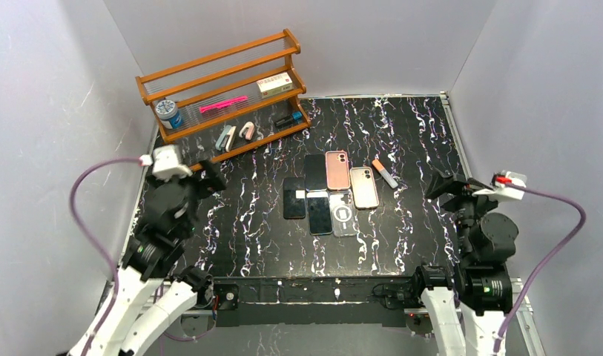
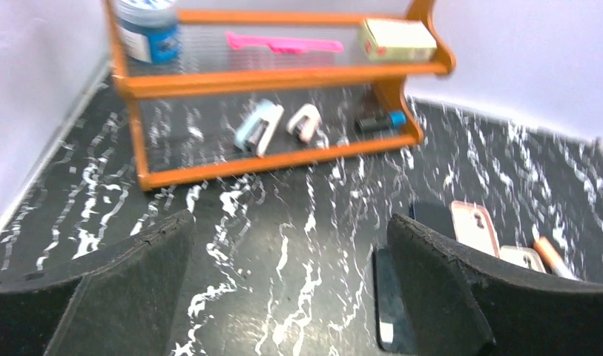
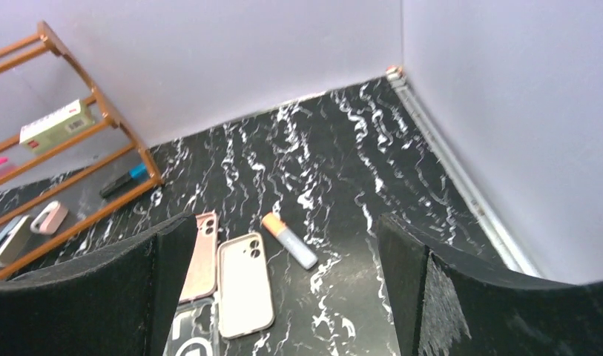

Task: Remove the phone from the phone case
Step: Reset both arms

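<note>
— Nearest us: left claw (image 1: 211, 178) and right claw (image 1: 444, 185), matte black fingers spread wide, both empty, short of the wooden rack (image 1: 224, 93).

— Farther on, the glossy pink phone (image 1: 337, 170) case lies flat on the marbled bench (image 1: 402, 237), right of that rack.

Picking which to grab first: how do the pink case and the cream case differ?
The pink case is rosy and lies farther back. The cream case is pale beige and lies further forward, to its right, closer to the orange-tipped marker. Both lie flat, open side up, side by side.
</note>
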Motion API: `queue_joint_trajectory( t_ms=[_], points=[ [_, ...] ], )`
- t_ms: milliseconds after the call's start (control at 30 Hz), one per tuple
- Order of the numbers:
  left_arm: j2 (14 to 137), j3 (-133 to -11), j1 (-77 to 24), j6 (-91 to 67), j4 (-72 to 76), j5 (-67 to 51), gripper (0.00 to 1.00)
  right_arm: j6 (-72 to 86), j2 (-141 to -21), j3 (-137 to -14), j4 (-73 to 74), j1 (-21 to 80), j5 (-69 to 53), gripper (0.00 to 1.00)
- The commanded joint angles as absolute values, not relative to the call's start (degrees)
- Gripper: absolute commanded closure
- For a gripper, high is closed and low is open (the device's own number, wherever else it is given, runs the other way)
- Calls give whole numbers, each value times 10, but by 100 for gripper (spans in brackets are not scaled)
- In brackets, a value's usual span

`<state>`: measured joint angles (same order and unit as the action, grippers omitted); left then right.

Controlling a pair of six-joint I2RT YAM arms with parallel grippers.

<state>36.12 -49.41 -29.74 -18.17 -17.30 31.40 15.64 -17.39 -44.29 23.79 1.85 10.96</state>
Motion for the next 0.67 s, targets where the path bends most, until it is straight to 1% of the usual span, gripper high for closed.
queue_joint_trajectory(
  t_ms=[0, 100, 200, 633],
  points=[
    [239, -444, -296, -146, -169, 421, 2, 101, -121, -411, 201, 18, 165, 1],
    [176, -419, -296, -131, -151, 437, 2, 93, -93, -387, 186, 18, 179, 1],
    [145, -397, -296, -129, -143, 448, 2, 92, -78, -372, 180, 18, 178, 1],
    [123, -372, -296, -145, -127, 439, 2, 94, -57, -345, 166, 18, 171, 1]
  ],
)
